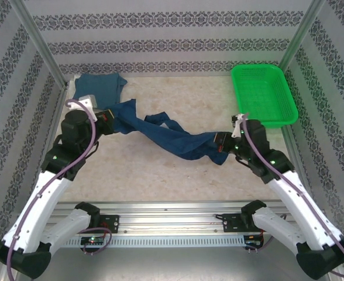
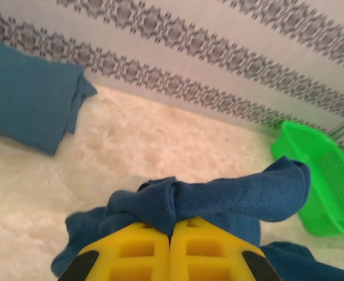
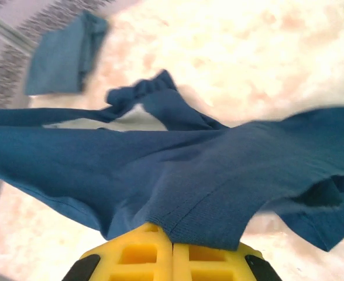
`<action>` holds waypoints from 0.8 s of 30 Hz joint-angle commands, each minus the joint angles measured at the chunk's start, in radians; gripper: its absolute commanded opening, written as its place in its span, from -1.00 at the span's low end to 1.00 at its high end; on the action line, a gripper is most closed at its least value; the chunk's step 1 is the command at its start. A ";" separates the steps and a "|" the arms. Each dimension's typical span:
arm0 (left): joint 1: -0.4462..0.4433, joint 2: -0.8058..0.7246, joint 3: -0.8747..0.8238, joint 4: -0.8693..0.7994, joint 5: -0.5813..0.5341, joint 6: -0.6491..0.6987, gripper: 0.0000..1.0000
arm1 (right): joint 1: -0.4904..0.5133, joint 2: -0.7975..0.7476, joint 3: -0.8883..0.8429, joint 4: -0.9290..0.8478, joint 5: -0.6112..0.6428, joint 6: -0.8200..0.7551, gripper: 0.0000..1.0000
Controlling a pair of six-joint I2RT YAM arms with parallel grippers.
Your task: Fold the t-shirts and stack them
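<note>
Firmly, left gripper [image 2: 171, 229] and right gripper [image 3: 172, 237] pinch rumpled knit t-shirt [image 1: 178, 140].

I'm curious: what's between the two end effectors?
A dark blue t-shirt, stretched from the left end effector to the right end effector, in the top view.

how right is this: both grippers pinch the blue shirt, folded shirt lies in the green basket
Top view: the folded shirt lies on the table, far left, not in the green basket. The left gripper and right gripper do pinch the blue shirt.
</note>
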 commanded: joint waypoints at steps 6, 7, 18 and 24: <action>-0.007 -0.077 0.314 -0.115 0.020 0.098 -1.00 | 0.007 -0.082 0.353 -0.191 -0.174 -0.055 -1.00; -0.007 -0.078 0.344 -0.117 0.032 0.102 -1.00 | 0.006 -0.083 0.391 -0.203 -0.186 -0.057 -1.00; -0.006 0.051 0.636 -0.234 0.014 0.194 -0.97 | -0.007 0.024 0.611 -0.301 -0.134 -0.153 -1.00; -0.004 0.230 0.563 -0.142 -0.111 0.301 -0.98 | -0.244 0.189 0.505 -0.190 -0.224 -0.192 -1.00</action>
